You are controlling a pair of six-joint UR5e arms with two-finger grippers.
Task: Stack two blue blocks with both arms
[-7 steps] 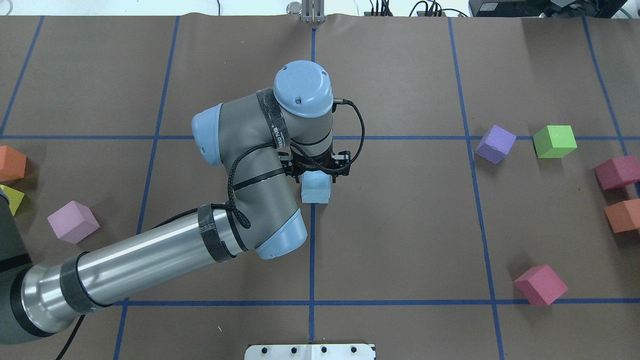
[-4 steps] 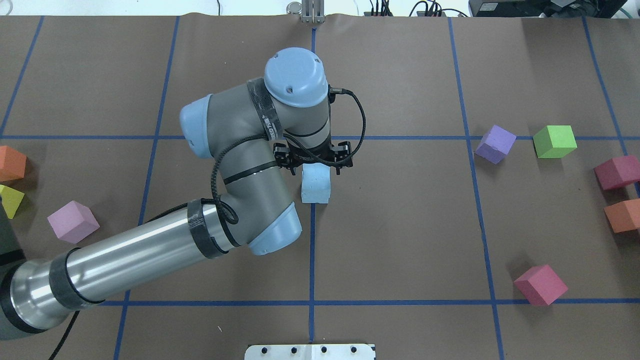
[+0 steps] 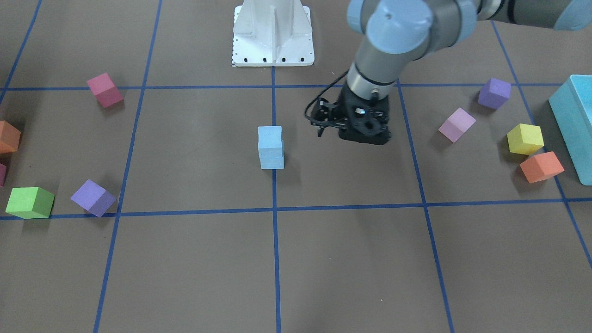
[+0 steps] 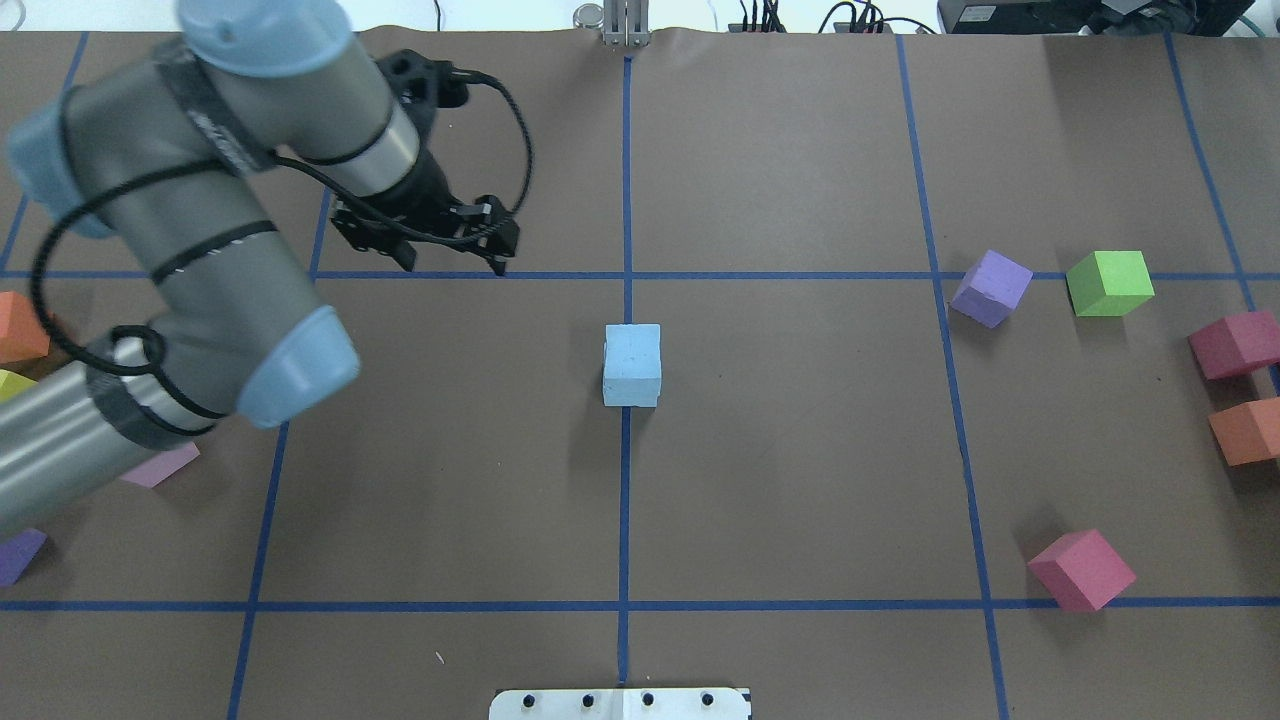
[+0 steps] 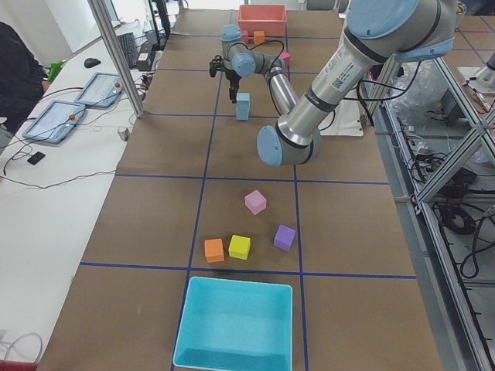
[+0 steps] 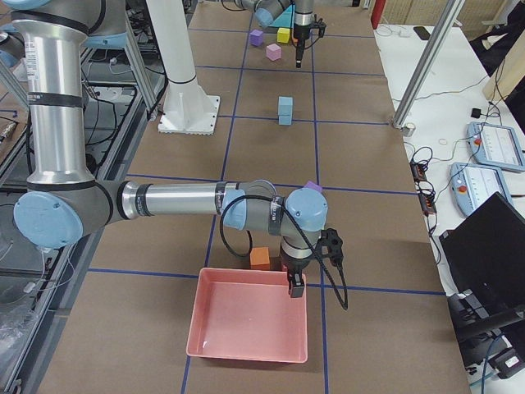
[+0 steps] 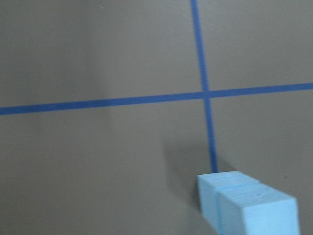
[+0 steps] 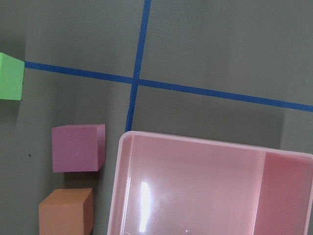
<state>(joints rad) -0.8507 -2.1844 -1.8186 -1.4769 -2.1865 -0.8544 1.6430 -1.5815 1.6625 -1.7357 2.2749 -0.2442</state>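
Note:
The two blue blocks (image 4: 632, 364) stand stacked at the table's middle on the blue centre line, one squarely on the other (image 3: 270, 147). The stack also shows in the exterior left view (image 5: 243, 106), the exterior right view (image 6: 285, 109) and low right in the left wrist view (image 7: 249, 205). My left gripper (image 4: 452, 265) is open and empty, raised, well to the left of the stack and apart from it (image 3: 354, 134). My right gripper (image 6: 295, 287) shows only in the exterior right view, above a pink tray; I cannot tell if it is open or shut.
The pink tray (image 8: 210, 186) lies at the right end, with a magenta cube (image 8: 78, 148) and an orange cube (image 8: 66, 211) beside it. Purple (image 4: 990, 288), green (image 4: 1108, 283) and magenta (image 4: 1080, 570) cubes lie to the right. A large turquoise tray (image 3: 573, 125) and several cubes sit at the left end.
My left gripper has risen off the stack and swung away to the left and farther back, open and empty. The two blue blocks stay stacked and have not moved.

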